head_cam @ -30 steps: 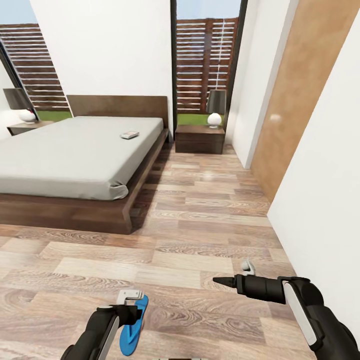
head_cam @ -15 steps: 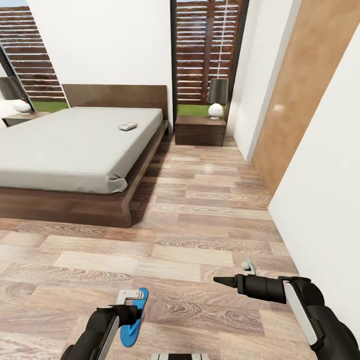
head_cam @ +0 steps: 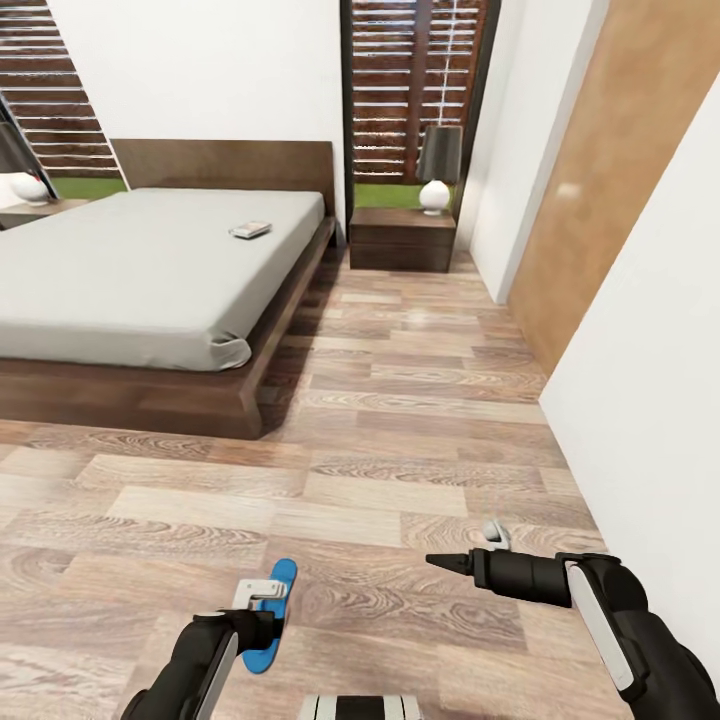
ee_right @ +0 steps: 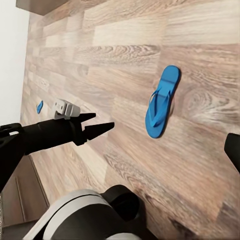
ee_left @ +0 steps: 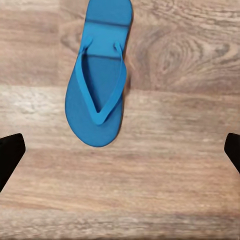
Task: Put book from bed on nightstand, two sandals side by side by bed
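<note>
A bright blue sandal (ee_left: 100,85) lies flat on the wood floor, and my left gripper (ee_left: 120,155) hovers open just above it, fingertips wide apart. In the head view that sandal (head_cam: 272,620) is half hidden by the left gripper (head_cam: 262,598). A small blue shape (ee_right: 39,106) far off by the wall looks like the other sandal. My right gripper (head_cam: 460,555) hangs open over bare floor, holding nothing. The book (head_cam: 250,230) rests on the bed (head_cam: 130,270) near its far right side. A nightstand (head_cam: 403,240) stands right of the headboard.
A lamp (head_cam: 437,170) stands on the right nightstand. A second nightstand (head_cam: 30,210) with a lamp sits at the bed's far left. A white wall (head_cam: 650,330) and a wooden door (head_cam: 590,180) run close along my right side. Wood floor (head_cam: 400,420) stretches between bed and wall.
The whole head view has shifted, with bed, nightstand and floor sliding upward in the picture, so the camera moved. More of the sandal now shows ahead of the left gripper. Both arms hold their pose.
</note>
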You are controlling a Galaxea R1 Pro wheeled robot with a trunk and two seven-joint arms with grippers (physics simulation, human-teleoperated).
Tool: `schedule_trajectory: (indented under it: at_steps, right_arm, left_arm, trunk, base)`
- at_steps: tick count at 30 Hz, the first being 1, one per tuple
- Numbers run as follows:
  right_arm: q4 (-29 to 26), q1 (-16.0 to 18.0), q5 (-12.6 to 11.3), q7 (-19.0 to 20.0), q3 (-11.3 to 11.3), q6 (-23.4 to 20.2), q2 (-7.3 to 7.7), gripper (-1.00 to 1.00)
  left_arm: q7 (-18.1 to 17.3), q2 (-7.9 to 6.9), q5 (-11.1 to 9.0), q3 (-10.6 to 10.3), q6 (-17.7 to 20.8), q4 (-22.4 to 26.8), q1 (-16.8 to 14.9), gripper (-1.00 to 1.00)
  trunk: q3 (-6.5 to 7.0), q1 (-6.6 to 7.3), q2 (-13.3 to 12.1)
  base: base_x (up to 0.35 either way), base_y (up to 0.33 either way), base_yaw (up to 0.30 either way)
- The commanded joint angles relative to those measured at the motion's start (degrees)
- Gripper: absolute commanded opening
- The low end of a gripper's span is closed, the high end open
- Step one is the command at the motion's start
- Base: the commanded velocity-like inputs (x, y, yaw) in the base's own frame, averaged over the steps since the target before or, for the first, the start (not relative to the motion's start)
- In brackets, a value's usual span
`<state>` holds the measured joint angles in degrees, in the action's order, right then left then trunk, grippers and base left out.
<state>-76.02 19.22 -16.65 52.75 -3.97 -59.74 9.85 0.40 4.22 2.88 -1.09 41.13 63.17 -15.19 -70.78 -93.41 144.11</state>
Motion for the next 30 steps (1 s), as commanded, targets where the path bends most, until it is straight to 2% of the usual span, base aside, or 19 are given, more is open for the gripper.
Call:
schedule_trajectory:
  at_steps: [1, 28, 30]
  right_arm:
    - [0.0, 0.0, 0.2, 0.3, -0.1, -0.2, 0.0, 1.0]
    - [0.0, 0.0, 0.2, 0.3, 0.0, -0.2, 0.0, 1.0]
    - [0.0, 0.0, 0.2, 0.3, 0.0, -0.2, 0.0, 1.0]
  left_arm:
    - [0.0, 0.0, 0.3, -0.1, 0.3, 0.1, 0.0, 1.0]
    - [0.0, -0.09, 0.2, 0.0, 0.3, 0.2, 0.0, 1.0]
    - [0.0, -0.1, 0.2, 0.0, 0.3, 0.2, 0.0, 1.0]
  trunk:
    - [-0.27, -0.01, 0.0]
    - [-6.26, -0.71, 0.4]
    - [-6.26, -0.71, 0.4]
  base:
    - [0.0, 0.0, 0.0]
    - [0.0, 0.0, 0.0]
    - [0.0, 0.0, 0.0]
